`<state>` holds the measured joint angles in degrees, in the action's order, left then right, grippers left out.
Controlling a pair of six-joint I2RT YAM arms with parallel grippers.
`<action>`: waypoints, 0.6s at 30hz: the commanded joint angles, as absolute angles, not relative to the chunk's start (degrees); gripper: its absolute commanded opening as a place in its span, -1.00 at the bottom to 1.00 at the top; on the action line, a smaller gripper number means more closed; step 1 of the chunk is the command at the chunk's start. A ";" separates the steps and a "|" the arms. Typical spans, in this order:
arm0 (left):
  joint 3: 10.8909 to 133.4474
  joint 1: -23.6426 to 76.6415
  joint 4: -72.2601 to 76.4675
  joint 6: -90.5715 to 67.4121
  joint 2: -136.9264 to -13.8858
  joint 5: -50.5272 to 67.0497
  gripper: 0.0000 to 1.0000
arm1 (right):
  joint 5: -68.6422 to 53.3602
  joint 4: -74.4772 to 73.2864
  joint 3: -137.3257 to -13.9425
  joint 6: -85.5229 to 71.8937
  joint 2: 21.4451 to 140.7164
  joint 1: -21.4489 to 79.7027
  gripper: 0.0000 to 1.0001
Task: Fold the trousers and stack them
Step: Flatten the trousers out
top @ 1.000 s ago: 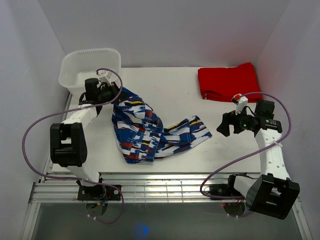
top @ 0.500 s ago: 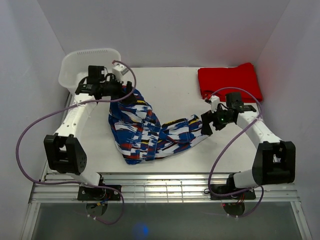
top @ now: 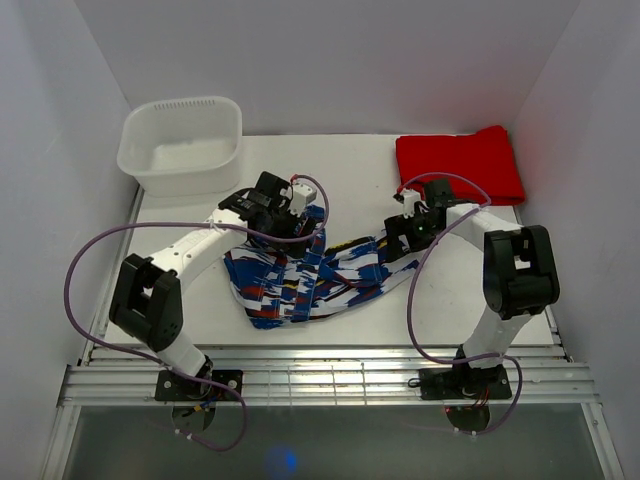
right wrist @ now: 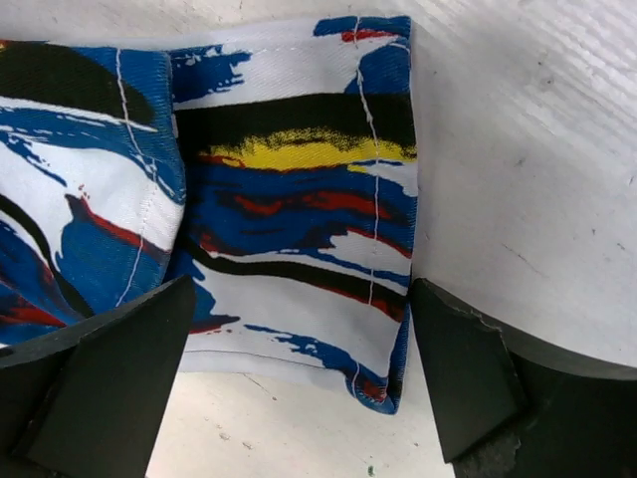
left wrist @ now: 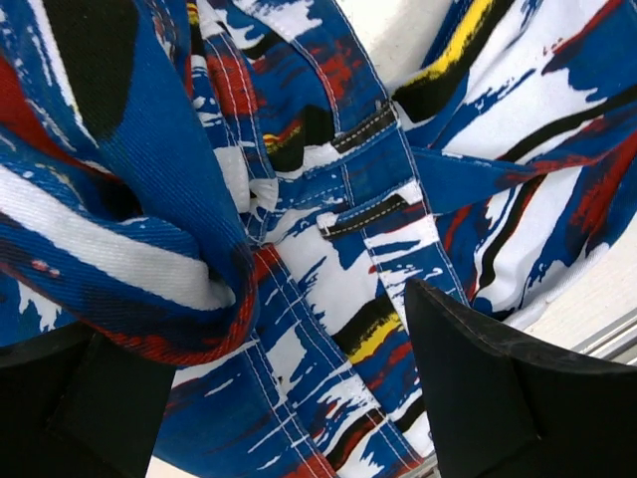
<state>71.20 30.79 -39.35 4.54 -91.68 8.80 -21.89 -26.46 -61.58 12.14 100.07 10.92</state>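
Note:
The trousers [top: 300,275], printed in blue, white and red with black and yellow streaks, lie crumpled on the white table [top: 450,290]. One leg trails off to the right. My left gripper [top: 300,215] hovers open over the bunched waist end. In the left wrist view the waistband and belt loops [left wrist: 368,209] fill the space between its fingers [left wrist: 498,388]. My right gripper [top: 400,240] is open at the leg's end. In the right wrist view the hem [right wrist: 299,179] lies flat between its spread fingers [right wrist: 468,368], with nothing gripped.
A white plastic basin [top: 180,150] stands at the back left. A plain red folded garment [top: 460,165] lies at the back right. A metal rail [top: 330,375] runs along the table's near edge. White walls close in on both sides.
My left gripper has opened, let go of the trousers' upper edge near the basin and moved right over the waist. My right gripper has swung left onto the leg's end.

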 commanded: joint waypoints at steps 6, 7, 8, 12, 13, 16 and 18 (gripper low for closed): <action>71.19 30.77 -33.16 3.69 -87.99 -0.04 0.89 | -21.20 -25.14 -62.67 9.93 104.41 12.74 0.85; 71.63 28.76 -31.83 4.21 -86.93 -2.00 0.93 | -20.40 -25.31 -62.67 10.11 104.85 12.74 0.79; 72.33 27.17 -30.86 4.31 -85.97 -2.63 0.95 | -19.26 -25.40 -62.67 10.19 105.03 12.74 0.75; 80.93 16.19 -30.67 2.20 -85.43 -4.22 0.96 | -16.35 -26.45 -61.79 11.25 105.12 12.74 0.66; 82.43 14.34 -30.50 2.20 -85.52 -5.00 0.96 | -16.52 -26.46 -61.61 11.42 104.94 12.74 0.63; 83.76 11.69 -27.26 5.26 -83.85 -5.27 0.96 | -17.49 -26.80 -60.82 11.43 104.07 12.74 0.61; 82.36 11.95 -26.37 7.11 -82.01 -3.26 0.96 | -18.97 -27.07 -60.82 11.25 103.45 12.74 0.59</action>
